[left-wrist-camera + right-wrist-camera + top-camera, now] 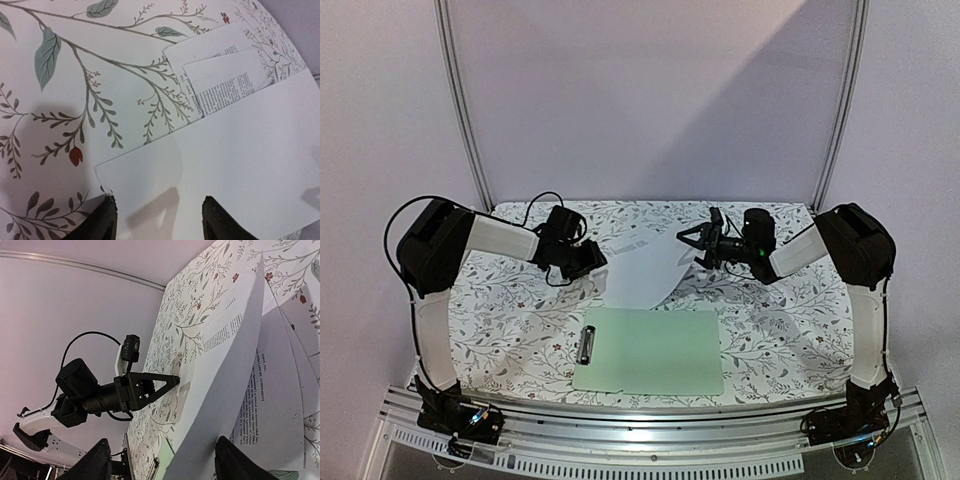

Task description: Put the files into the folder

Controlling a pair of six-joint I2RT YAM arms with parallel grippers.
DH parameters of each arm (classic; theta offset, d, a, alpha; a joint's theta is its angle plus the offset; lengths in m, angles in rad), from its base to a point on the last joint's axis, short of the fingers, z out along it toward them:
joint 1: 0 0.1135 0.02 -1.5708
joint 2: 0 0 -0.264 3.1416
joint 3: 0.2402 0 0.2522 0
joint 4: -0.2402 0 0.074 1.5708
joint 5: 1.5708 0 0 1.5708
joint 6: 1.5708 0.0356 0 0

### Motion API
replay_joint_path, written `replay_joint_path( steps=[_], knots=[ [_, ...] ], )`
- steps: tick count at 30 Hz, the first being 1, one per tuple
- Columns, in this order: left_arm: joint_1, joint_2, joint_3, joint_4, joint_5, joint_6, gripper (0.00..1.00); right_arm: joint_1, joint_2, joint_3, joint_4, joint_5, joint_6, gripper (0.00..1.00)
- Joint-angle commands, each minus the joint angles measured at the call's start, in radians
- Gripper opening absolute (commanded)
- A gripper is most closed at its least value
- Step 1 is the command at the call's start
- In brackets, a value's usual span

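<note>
- The files [642, 268] lie in a loose fan at the far middle of the tabletop [510, 310]. They sit directly between the left end effector [588, 258] and the right end effector [688, 245], about equally close to each.
- The folder [655, 352] lies just nearer the bases, its long axis running left to right, with the clip [587, 343] on the left arm's side.
- Both end effectors are released, fingers apart astride a sheet edge.
- Only the right wrist view shows one sheet bowed up off the rest.
- The left wrist view shows printed sheets poking out from under a blank one.
</note>
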Motion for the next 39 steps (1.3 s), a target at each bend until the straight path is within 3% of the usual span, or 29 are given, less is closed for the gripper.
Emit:
replay_joint_path(
  steps=[1, 7, 14, 20, 26, 31, 36, 39],
  knots=[
    [-0.005, 0.046, -0.013, -0.106, 0.001, 0.0, 0.59, 0.003, 0.015, 0.015, -0.023, 0.01, 0.005, 0.64],
    [-0.005, 0.041, -0.01, -0.112, -0.001, 0.002, 0.59, 0.001, -0.048, 0.005, -0.285, 0.127, -0.152, 0.48],
    [-0.008, 0.041, -0.004, -0.117, -0.005, 0.004, 0.59, -0.002, -0.084, 0.007, -0.404, 0.214, -0.232, 0.01],
    [-0.011, 0.012, 0.017, -0.161, -0.053, 0.029, 0.6, -0.001, -0.216, -0.146, -0.344, 0.314, -0.203, 0.0],
    [-0.018, -0.06, 0.067, -0.278, -0.172, 0.093, 0.61, 0.018, -0.481, -0.479, -0.23, 0.345, -0.087, 0.0],
    [-0.033, -0.09, 0.085, -0.314, -0.21, 0.122, 0.61, 0.028, -0.716, -0.741, -0.152, 0.478, 0.0, 0.0],
    [-0.071, -0.111, 0.085, -0.325, -0.206, 0.131, 0.61, 0.028, -0.951, -0.733, -0.288, 0.716, -0.167, 0.0],
    [-0.116, -0.137, 0.059, -0.337, -0.181, 0.178, 0.6, 0.028, -0.968, -0.63, -0.36, 0.744, -0.27, 0.0]
  ],
)
